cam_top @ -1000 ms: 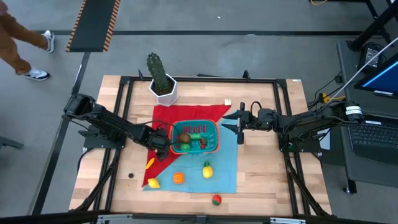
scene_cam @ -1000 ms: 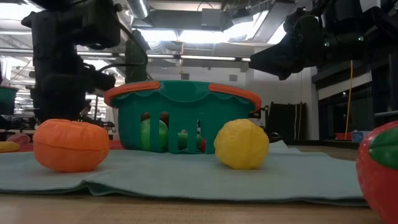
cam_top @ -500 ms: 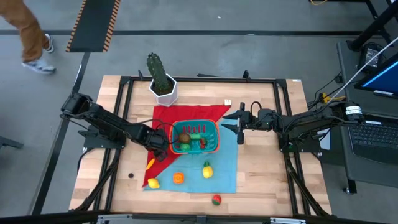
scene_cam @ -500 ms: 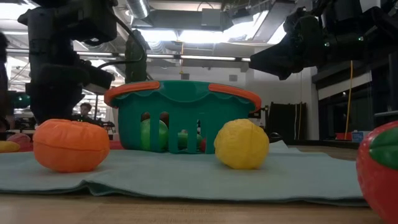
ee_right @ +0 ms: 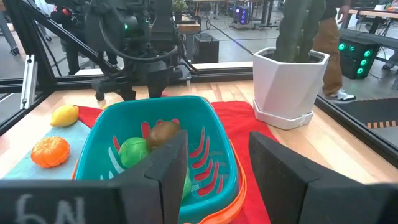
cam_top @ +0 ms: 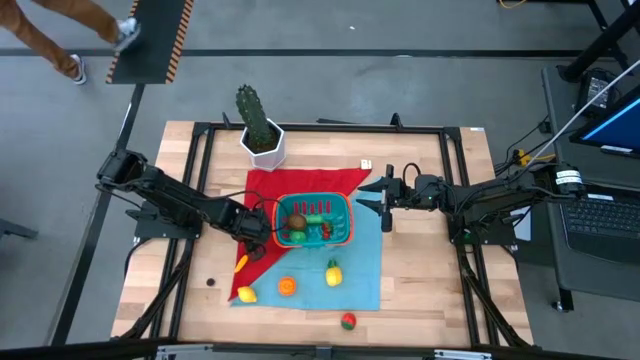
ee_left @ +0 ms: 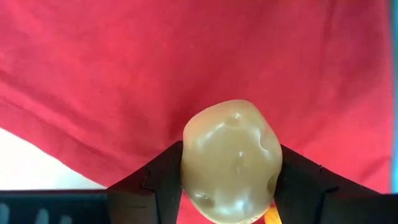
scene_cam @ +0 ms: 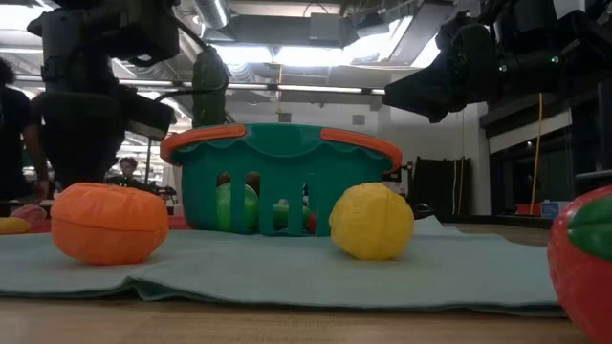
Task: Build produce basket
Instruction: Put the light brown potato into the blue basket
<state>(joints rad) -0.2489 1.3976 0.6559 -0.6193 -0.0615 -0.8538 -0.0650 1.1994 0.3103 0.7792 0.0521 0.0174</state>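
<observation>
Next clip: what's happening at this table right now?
A two-armed robot is filling a teal basket with toy produce. The left tool is closed on a tan potato-like piece over the red cloth, just beside the basket's left end. The right tool waits empty and open by the basket's other end. Several pieces already lie inside; an orange, two yellow pieces and a red one are on the table.
</observation>
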